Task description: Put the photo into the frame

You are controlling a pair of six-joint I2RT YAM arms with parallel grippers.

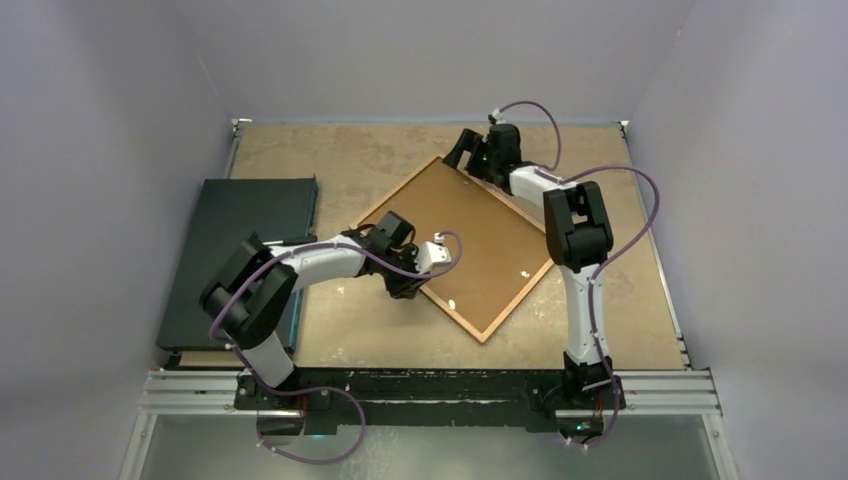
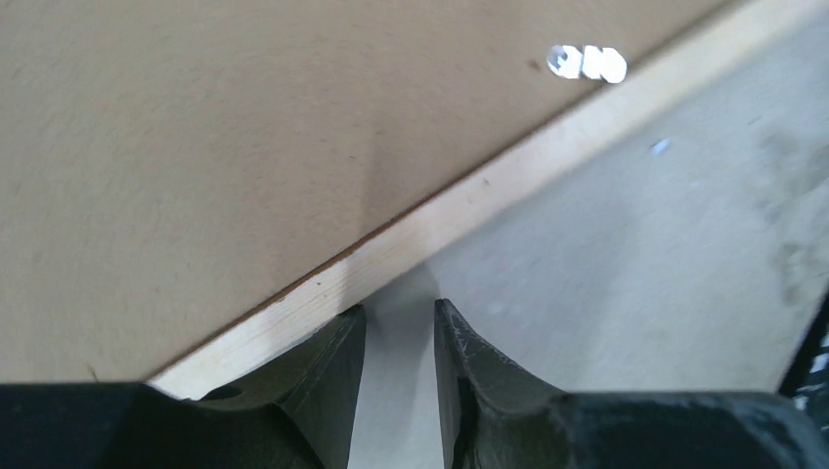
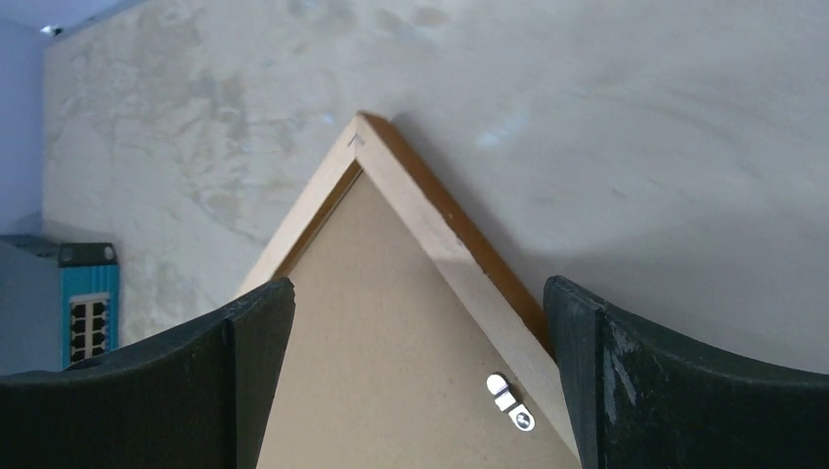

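Over on the near-left edge of the frame (image 1: 518,301), which is lying face-down and skewed on the worktop (image 1: 620,320) with the backing board (image 1: 470,240) sitting in it, the left gripper (image 2: 399,313) is moving with jaws barely parted, nothing between them; the right gripper (image 3: 418,293) is hanging wide open over the far corner. Photo isn't showing anywhere, maybe it's hiding under the board; I'm guessing a finger catching the rim could be shoving the frame sideways; dark box (image 1: 240,250) is sitting well off left, blocking nothing.

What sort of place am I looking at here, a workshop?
Probably a robot test booth: plain pale walls box in a worn tan tabletop, and two white-and-black jointed arms are bolted to a silver metal rail.
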